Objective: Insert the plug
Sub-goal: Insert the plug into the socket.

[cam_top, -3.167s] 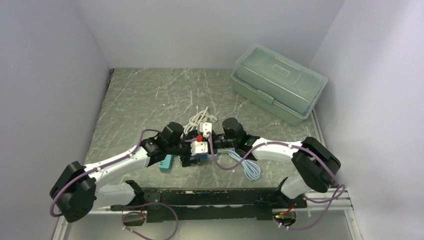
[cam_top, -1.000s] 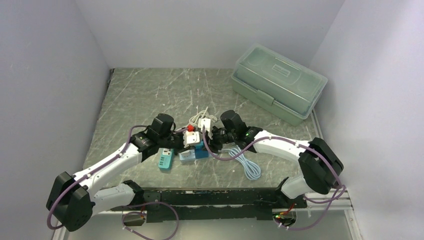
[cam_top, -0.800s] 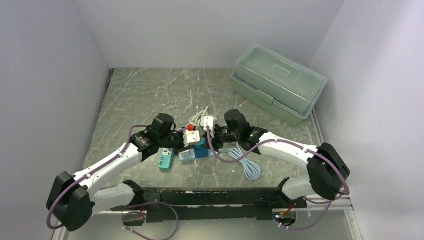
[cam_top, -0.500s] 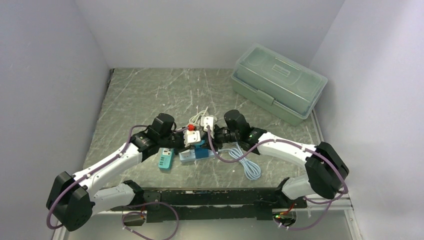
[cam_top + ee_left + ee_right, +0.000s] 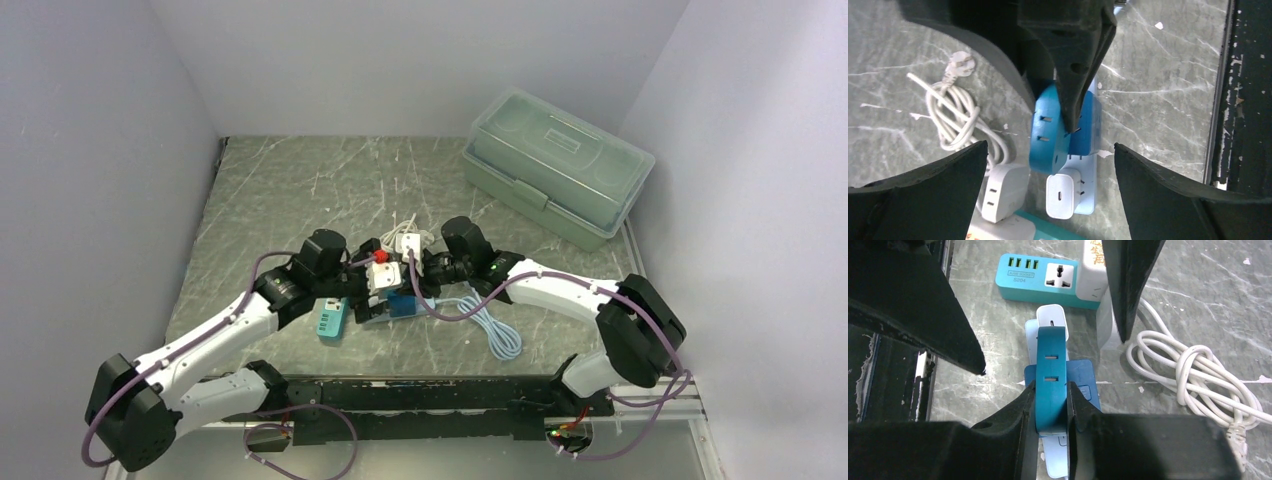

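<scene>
The plug is a blue block (image 5: 1050, 365) with two slots on its face, held above a pale blue socket strip (image 5: 1058, 460). My right gripper (image 5: 1050, 385) is shut on its sides. In the left wrist view the blue plug (image 5: 1048, 135) appears beside a small white charger (image 5: 1063, 195) that is plugged into the strip (image 5: 1088, 185). My left gripper (image 5: 1050, 146) hangs above them, open wide and holding nothing. From the top, the plug (image 5: 405, 305) lies between the left gripper (image 5: 357, 285) and the right gripper (image 5: 418, 272).
A teal power strip (image 5: 1040, 280) with USB ports lies by a white adapter (image 5: 1095, 265). A coiled white cord (image 5: 1188, 370) is in the middle, behind the grippers. A pale blue cable (image 5: 495, 330) trails toward the front. A green toolbox (image 5: 555, 165) stands at the back right.
My left gripper has opened slightly wider. My right gripper has closed in on the blue plug.
</scene>
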Robot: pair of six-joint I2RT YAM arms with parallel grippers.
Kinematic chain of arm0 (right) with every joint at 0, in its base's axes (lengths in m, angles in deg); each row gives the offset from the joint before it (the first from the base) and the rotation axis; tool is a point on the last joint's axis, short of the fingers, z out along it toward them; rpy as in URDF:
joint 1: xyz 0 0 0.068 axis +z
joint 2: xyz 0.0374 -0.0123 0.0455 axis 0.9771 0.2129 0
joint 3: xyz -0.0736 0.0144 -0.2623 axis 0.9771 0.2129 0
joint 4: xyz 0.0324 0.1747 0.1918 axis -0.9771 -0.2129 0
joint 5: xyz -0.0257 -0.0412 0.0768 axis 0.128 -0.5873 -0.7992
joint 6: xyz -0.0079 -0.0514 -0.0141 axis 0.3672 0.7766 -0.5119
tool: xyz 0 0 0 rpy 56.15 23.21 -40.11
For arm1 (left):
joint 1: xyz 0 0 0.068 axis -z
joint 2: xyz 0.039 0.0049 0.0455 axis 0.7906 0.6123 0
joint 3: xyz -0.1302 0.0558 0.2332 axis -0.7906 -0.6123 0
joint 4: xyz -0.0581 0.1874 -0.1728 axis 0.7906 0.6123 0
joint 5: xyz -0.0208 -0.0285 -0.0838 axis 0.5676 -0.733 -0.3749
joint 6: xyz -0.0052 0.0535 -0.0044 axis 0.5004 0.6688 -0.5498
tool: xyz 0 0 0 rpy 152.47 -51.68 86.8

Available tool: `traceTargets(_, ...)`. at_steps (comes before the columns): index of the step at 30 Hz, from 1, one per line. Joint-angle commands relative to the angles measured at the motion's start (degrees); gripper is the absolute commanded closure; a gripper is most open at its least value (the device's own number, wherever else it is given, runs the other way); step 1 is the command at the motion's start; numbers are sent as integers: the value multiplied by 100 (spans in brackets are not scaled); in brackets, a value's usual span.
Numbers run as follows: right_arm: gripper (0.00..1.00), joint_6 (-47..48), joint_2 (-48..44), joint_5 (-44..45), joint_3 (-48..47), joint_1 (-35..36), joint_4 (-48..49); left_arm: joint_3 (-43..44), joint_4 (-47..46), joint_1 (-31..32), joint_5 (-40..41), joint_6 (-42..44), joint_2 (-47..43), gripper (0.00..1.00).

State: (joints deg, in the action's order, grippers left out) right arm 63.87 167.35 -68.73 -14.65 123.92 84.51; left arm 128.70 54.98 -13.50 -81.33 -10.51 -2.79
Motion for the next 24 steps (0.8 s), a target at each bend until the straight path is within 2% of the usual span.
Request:
traceTargets(1,100,287,-14,16,-124,19,-58,-151,-6,-1,575,-161,-428,0)
traceTargets(4,100,270,-22,-21,52,4,58,-381,51,-120,730,-190,-570,1)
traceTargets(7,100,162,10,-200,233,-97,290,-610,13,-236,740,-69,-577,8)
traceTargets(13,100,33,81,-855,323,-452,491,-760,-142,-448,516,209,-231,11)
traceTargets(14,100,33,94,-890,313,-488,488,-762,-172,-488,433,248,-162,13)
traceTargets(17,100,-10,118,-996,339,-572,551,-772,-278,-572,237,416,46,27)
traceTargets(19,100,-16,167,-1029,345,-591,572,-776,-350,-595,118,516,202,34)
traceTargets(24,100,-157,271,-1101,409,-703,725,-693,-394,-620,-207,698,551,39)
